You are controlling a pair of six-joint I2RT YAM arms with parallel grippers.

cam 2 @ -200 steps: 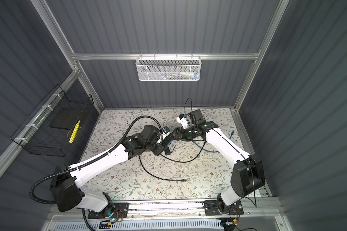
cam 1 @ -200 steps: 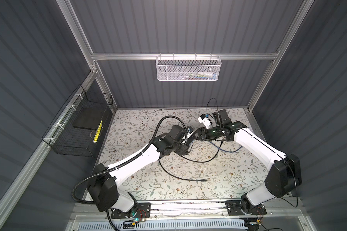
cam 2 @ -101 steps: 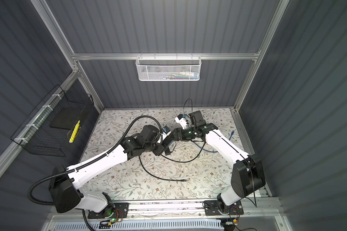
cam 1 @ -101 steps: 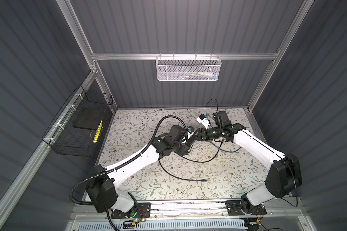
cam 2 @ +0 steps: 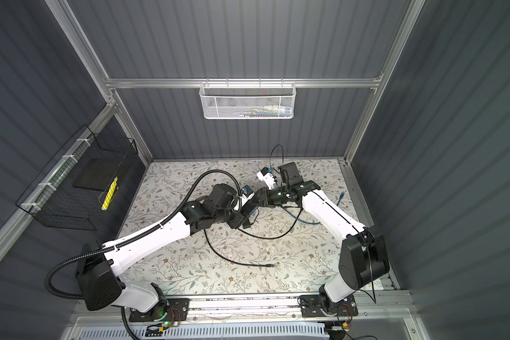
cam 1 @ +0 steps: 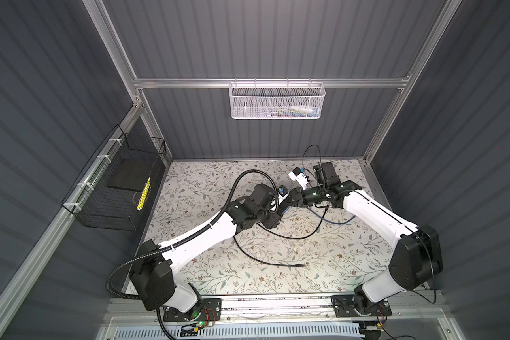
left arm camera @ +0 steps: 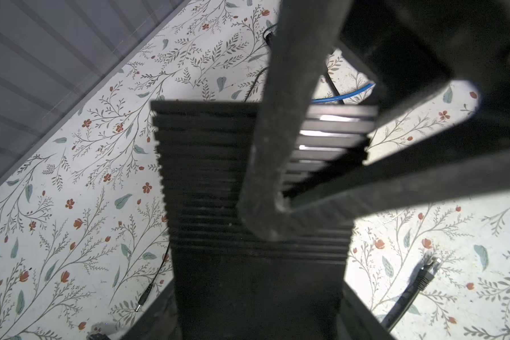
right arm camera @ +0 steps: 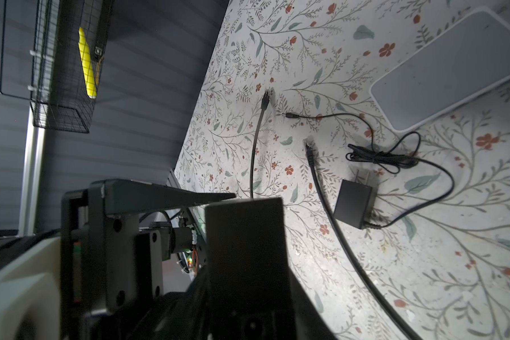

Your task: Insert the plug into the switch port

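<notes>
The switch (left arm camera: 206,176) is a black ribbed box, and my left gripper (left arm camera: 256,323) is shut on its near end; its port is hidden. In both top views the left gripper (cam 1: 278,213) meets my right gripper (cam 1: 294,197) tip to tip above the middle of the mat. In the left wrist view the right gripper's fingers (left arm camera: 286,103) lie across the far part of the switch. Whether they clamp it does not show. A black cable's plug (cam 1: 300,265) lies loose on the mat toward the front, apart from both grippers, and shows again in the left wrist view (left arm camera: 427,265).
A blue cable (cam 1: 336,220) and a black cable loop (cam 1: 292,237) lie under the grippers. A black power adapter (right arm camera: 352,206) with a barrel plug (right arm camera: 289,115) rests on the mat. A black wire basket (cam 1: 115,188) hangs on the left wall and a white mesh basket (cam 1: 276,101) on the back wall.
My right gripper has moved a little left, up to the left gripper and the switch, and its jaws have narrowed. The left arm has barely moved.
</notes>
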